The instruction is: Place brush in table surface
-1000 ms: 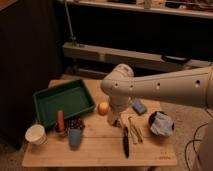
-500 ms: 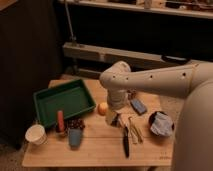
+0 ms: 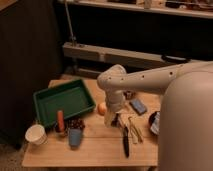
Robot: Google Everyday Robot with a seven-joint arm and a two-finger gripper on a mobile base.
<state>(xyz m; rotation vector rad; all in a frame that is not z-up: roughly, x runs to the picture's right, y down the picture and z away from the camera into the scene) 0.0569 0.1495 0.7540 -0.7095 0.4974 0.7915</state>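
The brush [image 3: 125, 143], slim and black, lies flat on the table surface [image 3: 100, 150], handle pointing toward the front edge. My gripper [image 3: 112, 119] hangs from the white arm [image 3: 114, 82] just up and left of the brush's far end, right beside an orange [image 3: 102, 108]. The fingers [image 3: 108, 120] look open and hold nothing.
A dark green tray [image 3: 50, 93] sits at the left. In front of it stand a white cup [image 3: 36, 134], a red bottle [image 3: 60, 121] and a blue cup [image 3: 75, 137]. Pale wooden utensils [image 3: 134, 129], a blue sponge [image 3: 138, 106] and a bowl [image 3: 153, 123] lie right of the gripper.
The arm has swung in and now fills the right side of the view. The gripper has dropped slightly toward the table. The brush has not moved.
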